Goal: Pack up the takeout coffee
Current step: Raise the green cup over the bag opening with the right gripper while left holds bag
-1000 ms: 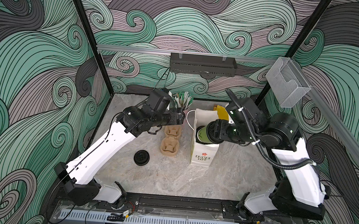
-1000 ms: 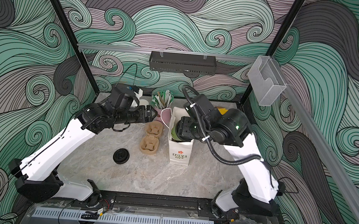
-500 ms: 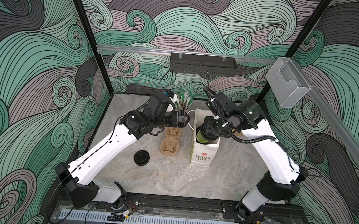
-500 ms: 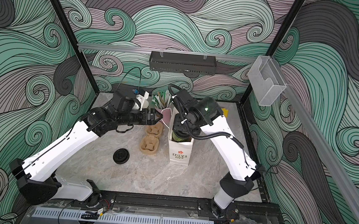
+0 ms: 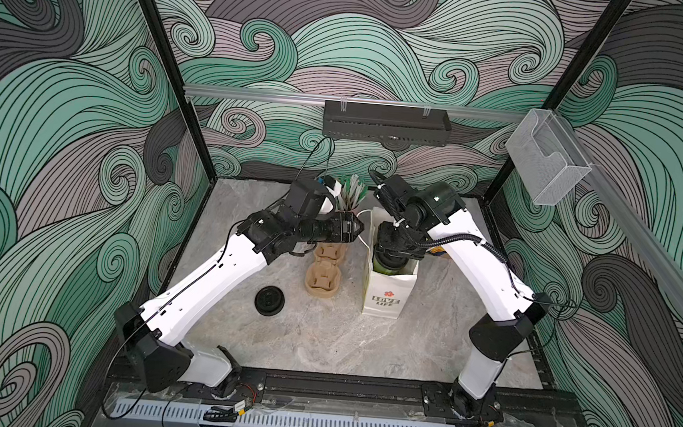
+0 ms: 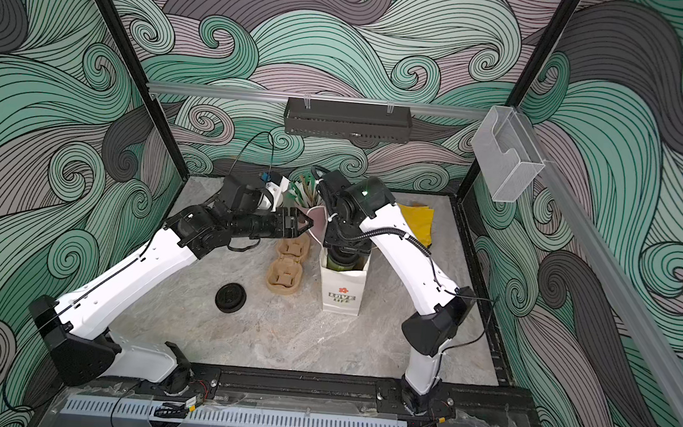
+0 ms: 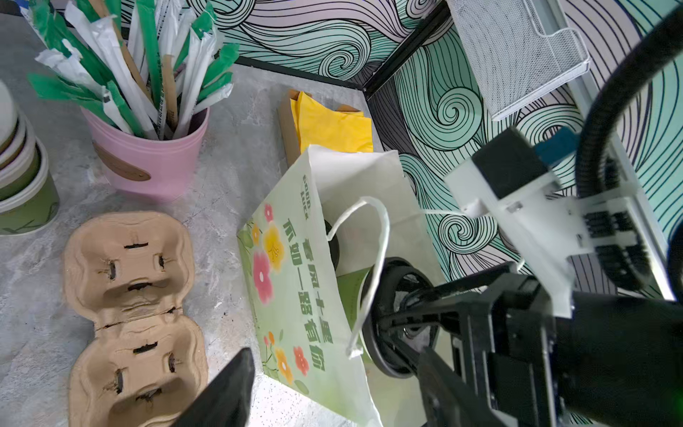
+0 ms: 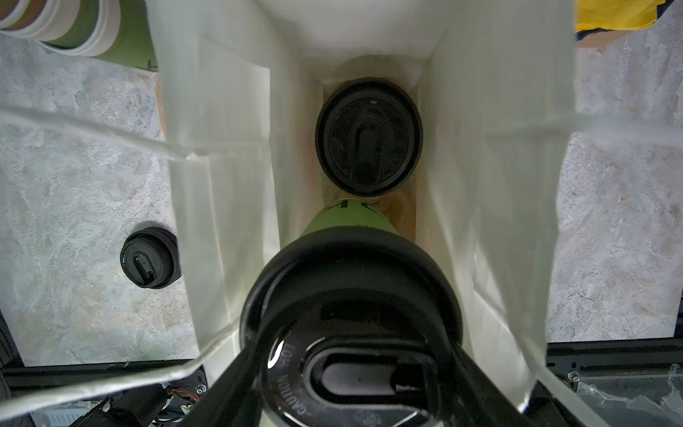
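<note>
Two cups [image 8: 369,135] upright, lids up, in bag [image 5: 385,301] on grey desk [image 5: 321,338], mid-frame: right fingers [image 8: 244,366] clamp upper cup [image 8: 347,229]; left fingers [image 7: 229,388]: spread unclear.

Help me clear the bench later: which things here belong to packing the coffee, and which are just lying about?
Job: lidded cup at the bag's mouth; lidded cup deep in the bag; paper bag.
Lying about: pink cup of straws; pulp carriers; spare black lid; yellow napkins; stacked cups.

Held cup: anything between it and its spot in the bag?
Nothing visible. The right gripper holds the cup inside the paper bag; the other lidded cup sits at the bag's back end, not beneath. What lies directly under it is hidden.
</note>
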Robot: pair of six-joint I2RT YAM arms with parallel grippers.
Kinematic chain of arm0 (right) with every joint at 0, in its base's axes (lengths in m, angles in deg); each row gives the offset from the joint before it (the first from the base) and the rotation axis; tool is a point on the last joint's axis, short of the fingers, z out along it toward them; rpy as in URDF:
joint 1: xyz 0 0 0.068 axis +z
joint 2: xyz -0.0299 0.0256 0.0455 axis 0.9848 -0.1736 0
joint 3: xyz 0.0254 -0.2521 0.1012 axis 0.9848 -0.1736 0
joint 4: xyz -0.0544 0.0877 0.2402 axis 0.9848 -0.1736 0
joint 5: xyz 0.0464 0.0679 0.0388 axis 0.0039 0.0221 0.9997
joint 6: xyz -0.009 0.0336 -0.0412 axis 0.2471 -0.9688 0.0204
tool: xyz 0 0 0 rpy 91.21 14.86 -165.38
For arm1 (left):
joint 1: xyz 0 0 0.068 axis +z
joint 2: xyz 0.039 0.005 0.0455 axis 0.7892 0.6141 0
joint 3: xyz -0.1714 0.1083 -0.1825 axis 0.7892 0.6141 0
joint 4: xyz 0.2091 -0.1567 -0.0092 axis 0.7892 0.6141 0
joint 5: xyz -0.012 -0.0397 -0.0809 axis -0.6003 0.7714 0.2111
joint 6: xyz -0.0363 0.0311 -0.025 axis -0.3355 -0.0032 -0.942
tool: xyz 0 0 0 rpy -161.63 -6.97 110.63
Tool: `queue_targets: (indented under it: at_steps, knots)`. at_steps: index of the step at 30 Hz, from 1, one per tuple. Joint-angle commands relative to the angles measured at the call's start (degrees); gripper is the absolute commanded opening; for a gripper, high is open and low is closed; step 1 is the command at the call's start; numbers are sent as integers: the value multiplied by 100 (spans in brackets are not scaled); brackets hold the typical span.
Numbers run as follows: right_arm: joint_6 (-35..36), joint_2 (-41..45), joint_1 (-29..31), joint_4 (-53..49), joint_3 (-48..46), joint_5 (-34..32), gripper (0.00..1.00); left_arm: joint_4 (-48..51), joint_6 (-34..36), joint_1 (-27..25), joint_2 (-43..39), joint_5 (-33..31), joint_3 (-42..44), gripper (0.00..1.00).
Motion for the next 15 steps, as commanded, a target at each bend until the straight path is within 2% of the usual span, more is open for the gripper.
queue_targets:
  at_steps: [1,15]
  knots:
    - [-25,-35,-53,-1115,43,14,63,-88,-43,66,119,160,-171,66]
    - [46,-232,-150,-1006,-346,31,66,-288,-175,91,511,407,-290,38]
